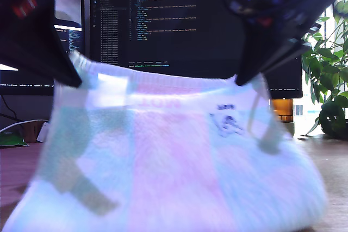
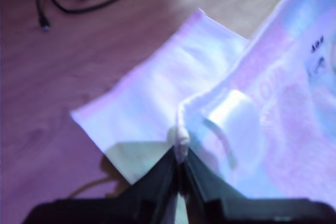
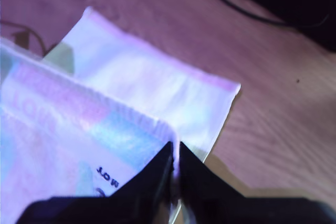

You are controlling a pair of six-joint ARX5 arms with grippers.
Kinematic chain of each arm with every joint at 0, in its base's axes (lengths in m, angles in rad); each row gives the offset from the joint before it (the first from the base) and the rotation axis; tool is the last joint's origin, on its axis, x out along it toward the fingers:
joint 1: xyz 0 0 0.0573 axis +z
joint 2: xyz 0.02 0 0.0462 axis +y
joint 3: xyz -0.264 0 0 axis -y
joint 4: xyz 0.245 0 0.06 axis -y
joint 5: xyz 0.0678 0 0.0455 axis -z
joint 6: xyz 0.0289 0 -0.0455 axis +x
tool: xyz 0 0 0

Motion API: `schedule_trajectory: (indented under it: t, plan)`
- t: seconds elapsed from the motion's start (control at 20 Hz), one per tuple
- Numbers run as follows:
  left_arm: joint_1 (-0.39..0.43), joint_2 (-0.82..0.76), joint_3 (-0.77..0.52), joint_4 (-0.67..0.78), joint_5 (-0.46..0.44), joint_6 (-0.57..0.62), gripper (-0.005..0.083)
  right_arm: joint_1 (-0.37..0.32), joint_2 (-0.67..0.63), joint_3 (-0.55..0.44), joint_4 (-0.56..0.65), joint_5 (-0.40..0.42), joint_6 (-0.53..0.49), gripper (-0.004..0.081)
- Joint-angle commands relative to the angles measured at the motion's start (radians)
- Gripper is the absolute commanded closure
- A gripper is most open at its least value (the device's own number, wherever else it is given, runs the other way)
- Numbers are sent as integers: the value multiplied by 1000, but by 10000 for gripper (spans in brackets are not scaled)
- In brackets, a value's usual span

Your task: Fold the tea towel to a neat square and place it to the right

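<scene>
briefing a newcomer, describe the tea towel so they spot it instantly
On the wooden desk before the dark monitor, the tea towel hangs lifted by two black claws. It is the only soft thing there: fluffy, pale mint with a pink band.

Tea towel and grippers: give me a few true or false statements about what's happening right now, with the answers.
1. My first gripper is shut on an edge of the tea towel. True.
2. My second gripper hangs open, apart from the towel. False: its jaws are shut on an upper corner.
3. The towel lies flat, wholly on the desk. False: its near edge is lifted, with part resting on the wood.
4. A monitor showing code stands behind the towel. True.
</scene>
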Motion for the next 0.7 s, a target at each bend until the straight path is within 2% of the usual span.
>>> schedule_trajectory:
  t: [0.0, 0.3, 0.65]
  plan:
    - [43, 42, -17, 45, 35, 22, 797, -15, 24, -12, 47, -6, -2, 782]
    - [122, 184, -17, 153, 103, 61, 797, -42, 151, 53, 140, -16, -16, 782]
    - [164, 375, -17, 298, 105, 112, 797, -85, 340, 120, 203, -27, -42, 782]
